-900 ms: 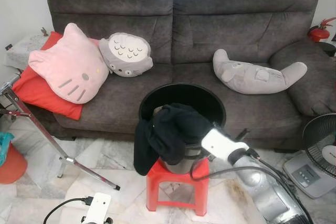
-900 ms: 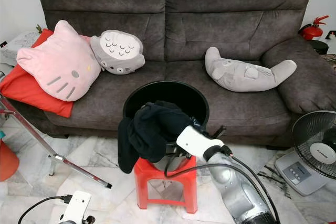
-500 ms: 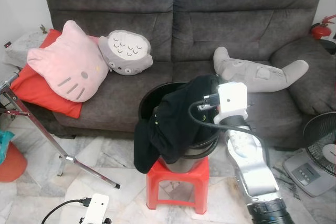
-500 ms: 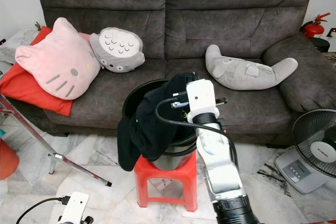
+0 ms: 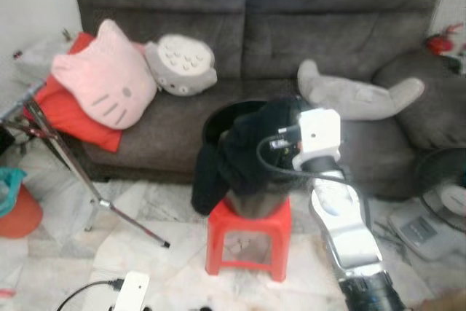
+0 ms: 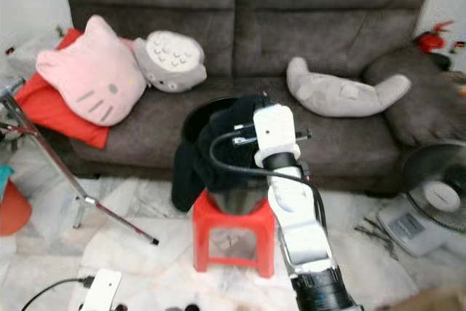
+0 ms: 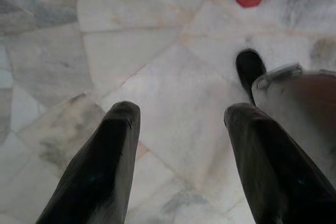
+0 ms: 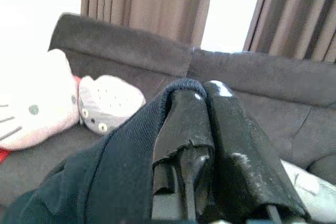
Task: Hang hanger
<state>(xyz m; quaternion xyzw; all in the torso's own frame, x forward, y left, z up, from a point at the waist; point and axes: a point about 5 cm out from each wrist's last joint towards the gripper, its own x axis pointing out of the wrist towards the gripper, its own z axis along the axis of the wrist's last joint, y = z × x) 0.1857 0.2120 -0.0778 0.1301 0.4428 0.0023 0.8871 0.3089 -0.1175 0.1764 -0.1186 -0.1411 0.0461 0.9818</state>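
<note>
A black garment [image 5: 244, 152] drapes over the rim of a black bin [image 5: 217, 117] that stands on a red stool [image 5: 247, 232] in front of the sofa. My right arm [image 5: 318, 133] is raised beside the bin. In the right wrist view, my right gripper [image 8: 202, 90] is shut on a fold of the garment [image 8: 121, 166], holding it up above the bin. My left gripper [image 7: 178, 114] hangs low over the marble floor [image 7: 157, 51], open with nothing between its fingers.
A grey sofa [image 5: 328, 27] holds a pink cat cushion [image 5: 105, 85], a grey round plush [image 5: 180, 65] and a long grey plush [image 5: 357, 96]. Metal rack legs [image 5: 62, 162] slant at the left near an orange bucket [image 5: 18, 215]. A fan [image 6: 437, 187] stands at the right.
My right arm has swung up from beside the stool and lifted the black garment above the bin. The whole picture has since shifted and blurred, so the camera moved.
</note>
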